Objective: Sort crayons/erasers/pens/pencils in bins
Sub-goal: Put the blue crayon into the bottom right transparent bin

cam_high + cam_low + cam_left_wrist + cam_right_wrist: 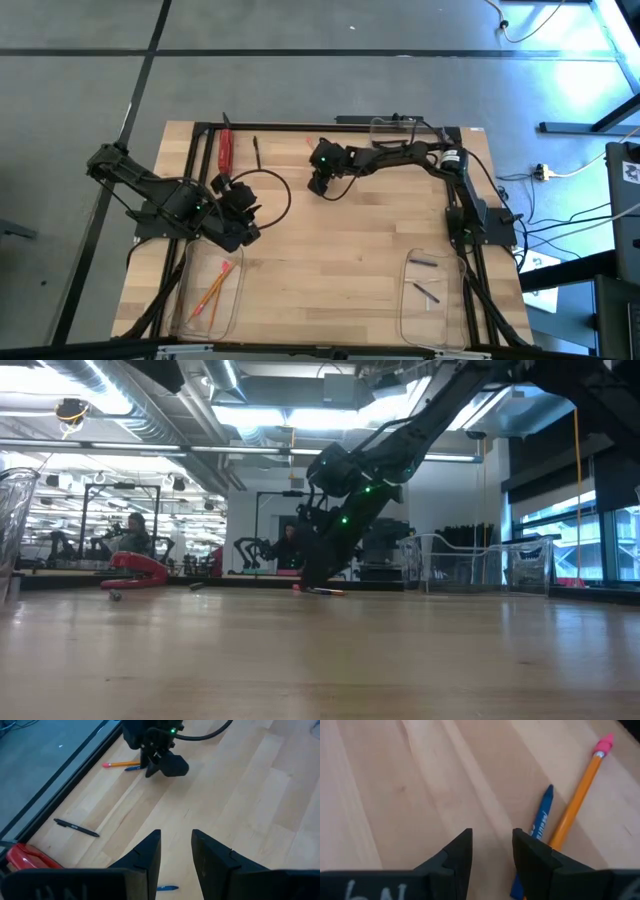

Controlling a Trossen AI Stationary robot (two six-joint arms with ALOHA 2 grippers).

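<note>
Right wrist view: crayon (pixel 540 820) just beside open right hand (pixel 492 851).

I'm seeing a red stapler (pixel 225 150) lying at upper left of the wooden table (pixel 340 250); a person (pixel 133 536) is sitting far left in the background.

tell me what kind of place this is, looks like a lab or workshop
Probably a robotics lab or workshop. The low view shows exposed ceiling ducts, more robot arm rigs in the background, and a person seated at a workstation. Loose cables trail on the floor beside the wooden table.
</note>
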